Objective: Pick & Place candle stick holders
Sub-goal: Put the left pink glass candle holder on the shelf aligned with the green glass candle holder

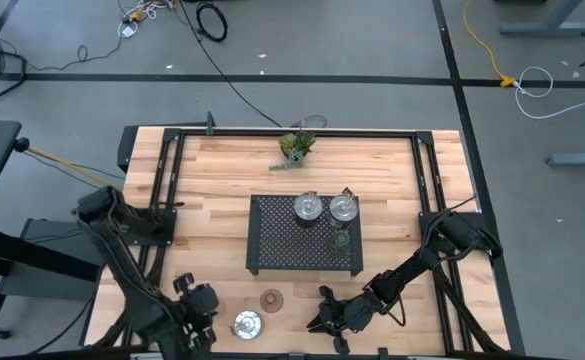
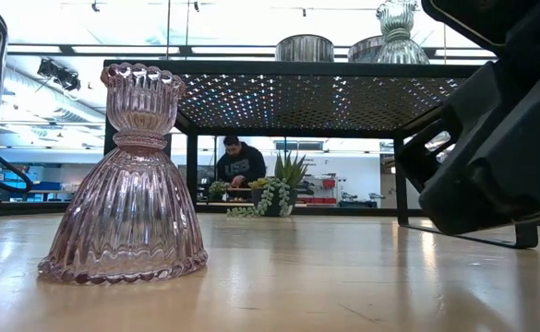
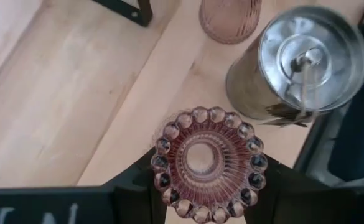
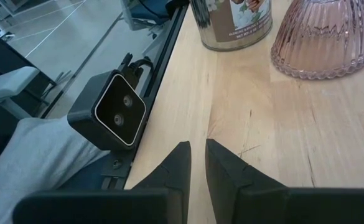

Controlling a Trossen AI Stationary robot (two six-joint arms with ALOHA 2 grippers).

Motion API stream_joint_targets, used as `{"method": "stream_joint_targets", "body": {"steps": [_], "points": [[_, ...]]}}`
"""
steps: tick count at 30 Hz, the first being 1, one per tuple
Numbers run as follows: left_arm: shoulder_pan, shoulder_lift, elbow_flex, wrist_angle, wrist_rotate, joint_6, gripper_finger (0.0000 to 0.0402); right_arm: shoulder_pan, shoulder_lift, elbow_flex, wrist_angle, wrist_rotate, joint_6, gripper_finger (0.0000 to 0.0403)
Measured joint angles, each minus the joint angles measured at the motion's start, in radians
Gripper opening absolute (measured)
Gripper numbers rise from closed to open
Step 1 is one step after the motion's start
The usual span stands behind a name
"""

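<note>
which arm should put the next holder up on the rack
Left. In its wrist view the left gripper already has its fingers on either side of a pink glass holder, next to the silver candle tin. The right gripper is shut, holds nothing, and points left along the table's front edge.

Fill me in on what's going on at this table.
The left gripper, near the table's front edge, is closed around a pink glass holder. A second pink holder and a silver one stand on the wood beside it. Two silver holders and a green one already sit on the black rack. The right gripper waits at the front, empty, fingers together.
</note>
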Motion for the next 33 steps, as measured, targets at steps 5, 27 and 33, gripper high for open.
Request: {"method": "stream_joint_targets", "body": {"steps": [5, 27, 33], "points": [[-0.003, -0.075, 0.000, -0.029, -0.001, -0.003, 0.0148, 0.000, 0.000, 0.000, 0.000, 0.000, 0.000, 0.0047], [0.327, -0.169, 0.255, 0.057, -0.072, 0.656, 0.0148, -0.003, 0.000, 0.000, 0.001, 0.033, -0.007, 0.0047], [0.510, -0.086, 0.327, 0.136, 0.009, 0.916, 0.0148, -0.003, 0.000, 0.000, -0.001, 0.032, -0.008, 0.0047]]}}
